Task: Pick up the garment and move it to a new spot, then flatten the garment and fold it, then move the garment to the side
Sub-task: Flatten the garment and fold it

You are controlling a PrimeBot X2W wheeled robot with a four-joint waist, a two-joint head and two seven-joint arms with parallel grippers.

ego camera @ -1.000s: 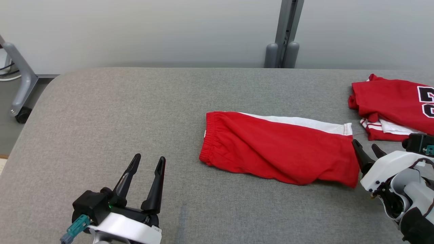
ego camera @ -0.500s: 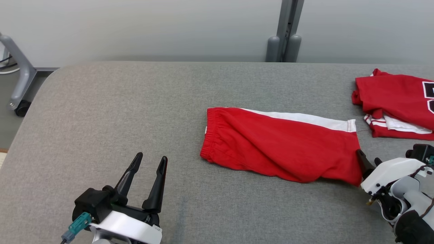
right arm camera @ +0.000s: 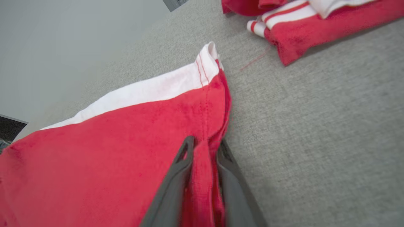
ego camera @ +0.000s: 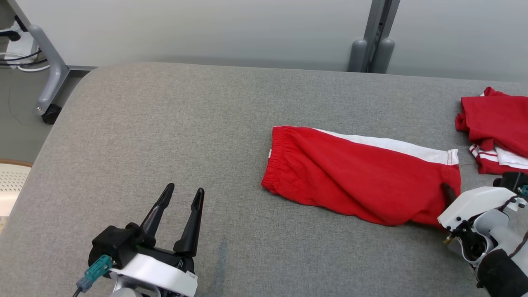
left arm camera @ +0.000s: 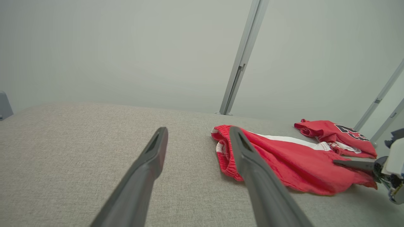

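On the big grey table (ego camera: 165, 123), the red garment (ego camera: 350, 177) lies long and mostly flat, a bit right of the middle. Its stretchy waist (ego camera: 274, 161) is at the left end, and a white stripe (ego camera: 392, 144) runs along the far side. Just past its right end sits a pile of other red clothes (ego camera: 495, 128), near it but apart. The left tool (ego camera: 184, 190) hovers over bare table at the near left. It is wide open, holds nothing, and is well apart from the garment. The right tool (right arm camera: 205, 141) is at the garment's right end, and its two fingers (right arm camera: 176, 176) pinch a small fold of red cloth by the hem (right arm camera: 206, 104). I think the step is folding the garment. To do it well, the right tool should squeeze tight before it lifts. It should go up slowly and pull away from the other clothes so they do not catch. The pinch is on a small bit only, so it could slip. The left tool could take the waist end to help.
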